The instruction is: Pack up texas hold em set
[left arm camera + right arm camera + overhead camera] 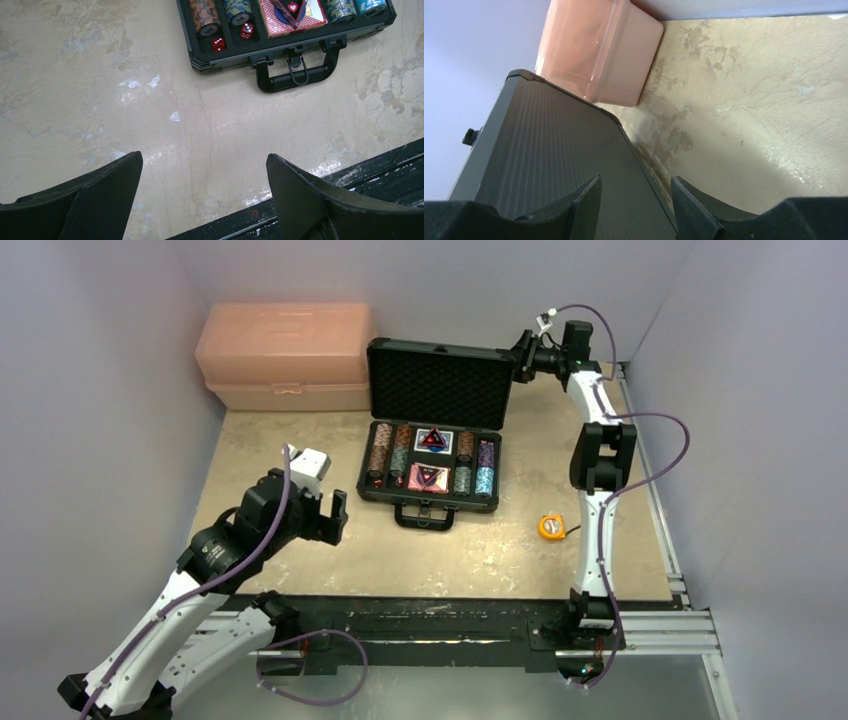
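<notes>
Left hand [332,518], fingers apart, hovers at seven o'clock of the case [425,500]. Right hand [636,182] straddles the lid [549,150] edge, grip unclear.

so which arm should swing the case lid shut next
Right. The right hand is at the top right corner of the open lid; the left hand hangs open over bare table, short of the case.

Looks like a robotics lab cell: plain pale walls [90,360] box in a scuffed surface [480,560], two arms [597,510] bolted to aluminium rails [665,632].
</notes>
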